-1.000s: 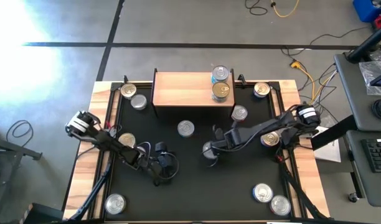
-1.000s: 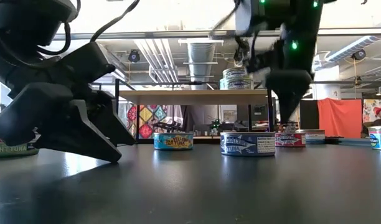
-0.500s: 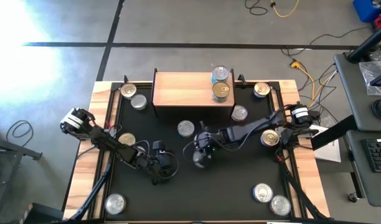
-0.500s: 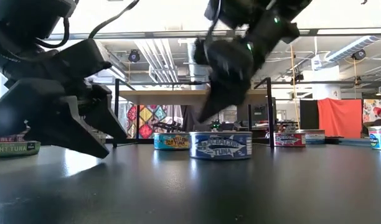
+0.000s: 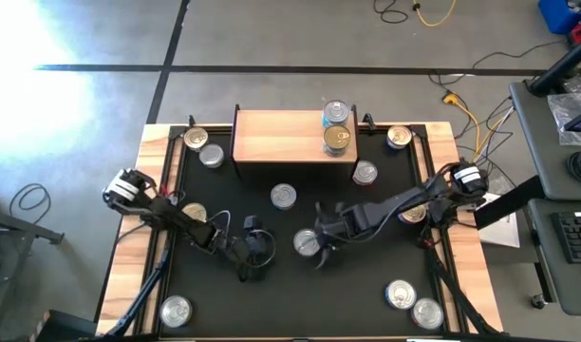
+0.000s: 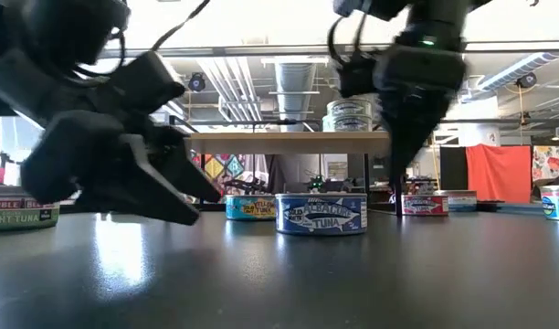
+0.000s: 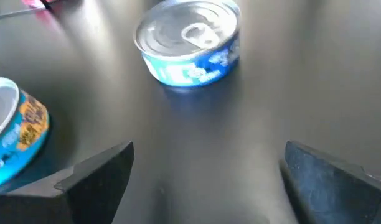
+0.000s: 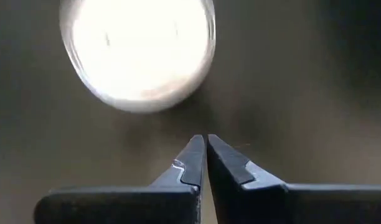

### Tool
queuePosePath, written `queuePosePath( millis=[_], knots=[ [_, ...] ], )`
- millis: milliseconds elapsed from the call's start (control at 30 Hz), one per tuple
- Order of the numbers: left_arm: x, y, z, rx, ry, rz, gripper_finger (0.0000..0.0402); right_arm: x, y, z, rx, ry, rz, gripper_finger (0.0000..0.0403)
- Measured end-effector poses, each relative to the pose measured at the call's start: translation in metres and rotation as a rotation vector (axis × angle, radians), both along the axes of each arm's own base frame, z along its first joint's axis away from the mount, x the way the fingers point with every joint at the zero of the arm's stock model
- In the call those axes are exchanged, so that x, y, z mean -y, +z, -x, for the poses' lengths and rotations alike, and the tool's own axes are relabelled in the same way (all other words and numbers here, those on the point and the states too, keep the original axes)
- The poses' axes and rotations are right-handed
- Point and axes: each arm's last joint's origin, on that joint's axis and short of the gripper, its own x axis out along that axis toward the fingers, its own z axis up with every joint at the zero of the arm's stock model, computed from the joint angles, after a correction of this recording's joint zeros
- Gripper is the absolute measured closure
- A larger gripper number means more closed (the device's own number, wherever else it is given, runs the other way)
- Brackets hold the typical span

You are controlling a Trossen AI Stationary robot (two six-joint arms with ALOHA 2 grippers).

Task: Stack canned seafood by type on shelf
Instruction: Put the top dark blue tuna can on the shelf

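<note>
A silver-lidded, blue-labelled can [image 5: 307, 243] [image 6: 321, 214] stands on its base mid-table on the black mat. My right gripper [image 5: 326, 253] [image 8: 206, 147] is shut, pointing steeply down just to the can's right, with a gap between its tips and the can [image 8: 137, 53]. My left gripper [image 5: 255, 253] [image 7: 209, 186] is open and low, to the can's left, facing it [image 7: 190, 40]; nothing lies between its fingers. The shelf [image 5: 281, 138] stands at the far middle with two cans [image 5: 337, 139] at its right end, one silver [image 5: 336, 112], one gold.
Loose cans stand around the mat: [image 5: 284, 196], [image 5: 365, 173], far left [image 5: 196, 139] [image 5: 212, 157], far right [image 5: 398, 138], left [image 5: 192, 215], right [image 5: 411, 211], near left [image 5: 176, 309], near right [image 5: 401, 294] [image 5: 427, 312]. Wooden planks [image 5: 139, 247] border the mat.
My shut right gripper swept toward the table's left, tipping as it went, and the mid-table can slid toward the left and near side. The gripper then drew back to the right, off the can. The can stays upright.
</note>
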Motion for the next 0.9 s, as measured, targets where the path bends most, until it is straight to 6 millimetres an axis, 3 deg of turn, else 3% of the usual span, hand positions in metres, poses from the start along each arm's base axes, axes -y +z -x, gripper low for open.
queuePosePath(
  millis=[367, 900],
  knots=[
    [-0.032, -0.014, -0.024, 0.083, -0.048, 0.038, 0.0002, -0.019, -0.012, 0.013, -0.047, -0.054, -0.018, 0.039],
    [-0.042, -0.047, -0.027, 0.17, -0.04, 0.153, 0.0002, -0.019, -0.021, 0.014, -0.039, -0.059, -0.019, 0.039]
  ],
)
